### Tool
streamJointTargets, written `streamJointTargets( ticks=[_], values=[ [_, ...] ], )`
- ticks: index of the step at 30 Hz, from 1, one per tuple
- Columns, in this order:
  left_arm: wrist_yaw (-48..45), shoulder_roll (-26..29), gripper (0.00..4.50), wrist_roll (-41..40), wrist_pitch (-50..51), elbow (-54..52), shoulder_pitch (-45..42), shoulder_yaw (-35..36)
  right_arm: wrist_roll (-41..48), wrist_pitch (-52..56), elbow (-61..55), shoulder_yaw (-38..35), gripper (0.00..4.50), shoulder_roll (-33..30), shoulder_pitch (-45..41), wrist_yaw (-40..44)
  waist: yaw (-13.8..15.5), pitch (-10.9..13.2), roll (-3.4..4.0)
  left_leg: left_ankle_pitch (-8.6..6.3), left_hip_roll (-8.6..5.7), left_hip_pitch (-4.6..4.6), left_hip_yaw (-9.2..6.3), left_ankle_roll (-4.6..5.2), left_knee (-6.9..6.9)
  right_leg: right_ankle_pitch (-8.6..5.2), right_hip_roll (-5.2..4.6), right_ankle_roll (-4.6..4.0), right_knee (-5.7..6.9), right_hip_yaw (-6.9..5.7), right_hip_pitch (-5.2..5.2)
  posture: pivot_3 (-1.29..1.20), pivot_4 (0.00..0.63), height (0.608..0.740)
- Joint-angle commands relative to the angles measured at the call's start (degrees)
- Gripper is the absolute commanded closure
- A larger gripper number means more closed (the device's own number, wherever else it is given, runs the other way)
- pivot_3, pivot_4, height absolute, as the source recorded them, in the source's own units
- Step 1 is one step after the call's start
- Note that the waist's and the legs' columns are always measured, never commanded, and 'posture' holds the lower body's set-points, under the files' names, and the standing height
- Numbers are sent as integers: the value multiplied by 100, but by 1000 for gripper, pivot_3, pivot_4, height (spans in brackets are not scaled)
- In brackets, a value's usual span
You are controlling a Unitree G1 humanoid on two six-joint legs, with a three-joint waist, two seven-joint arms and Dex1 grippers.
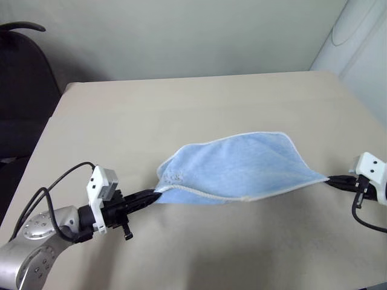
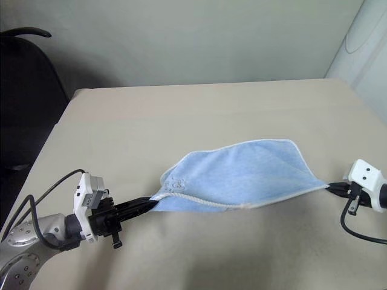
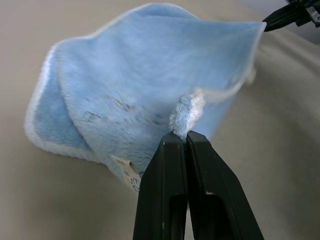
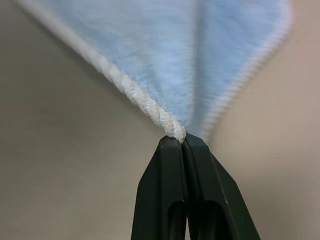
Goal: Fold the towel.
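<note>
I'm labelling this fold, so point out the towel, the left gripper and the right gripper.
towel point(image 1: 242, 166): left eye view, middle of the blue cloth.
left gripper point(image 1: 152, 194): left eye view, fingertips pinching one corner.
right gripper point(image 1: 331, 179): left eye view, fingertips pinching the opposite corner.

- The towel point(image 1: 242, 166), light blue terry with white trim, is doubled over and sags low over the worktop point(image 1: 181, 109).
- Two opposite corners are pinched and drawn apart.
</note>
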Motion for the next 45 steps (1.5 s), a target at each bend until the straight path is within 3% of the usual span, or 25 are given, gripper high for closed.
streamJointTargets(
  ticks=[1,3,7,14,23,33,35,38,45],
  values=[
    [6,-29,4438,-129,-24,-186,0,114,-398,-622,472,-66,4500,-86,-481,-378,-6,0,1,-3,0,8,0,4,-2,-1,0,-1,0,0,6,0,150,740],
    [30,-58,4438,-178,-8,-224,1,90,-486,-808,654,11,4500,-60,-684,-394,-4,0,1,-30,0,18,0,45,-4,-1,0,-2,-1,-1,15,0,150,740],
    [164,-175,4438,-349,48,-302,1,76,-559,-1025,823,240,4500,65,-1009,-336,-5,0,1,-28,0,27,-6,37,-1,-2,2,-2,-2,-6,27,0,150,740],
    [892,-513,4438,-167,39,200,-587,22,-1541,-1807,2120,1123,4500,581,-2654,-963,-67,-2,7,-31,3,46,-7,42,-1,-3,1,-1,2,-5,40,0,150,740],
    [1593,-672,4438,1357,-476,1606,-1810,-689,-3109,-2721,4582,2417,4500,1603,-4993,-2355,-67,-2,12,-24,2,37,-12,31,-3,-2,-2,-1,5,-8,23,0,150,740],
    [1514,-879,4438,2246,-934,2155,-2165,-1311,-4120,-3223,5758,3249,4500,2140,-5701,-3511,-57,-2,12,2,2,-1,-17,-13,-5,0,-7,-5,5,-14,-7,0,150,740],
    [1470,-909,4500,2293,-959,2183,-2178,-1336,-4216,-3265,5841,3310,4035,2137,-5702,-3699,-56,-2,12,1,2,-6,-18,-13,-6,0,-7,-6,6,-15,-12,0,150,740],
    [1436,-972,3779,2288,-913,2212,-2187,-1299,-4332,-3319,5906,3371,3180,2088,-5690,-3940,-59,-1,12,2,3,-13,-16,-13,-7,2,-8,-11,6,-13,-21,0,150,740],
    [1447,-1010,1353,2375,-918,2231,-2199,-1211,-4573,-3524,5812,3406,820,1811,-5612,-4689,-56,-1,12,2,4,-23,-16,-14,-8,4,-8,-13,6,-14,-32,0,150,740]
  ],
)
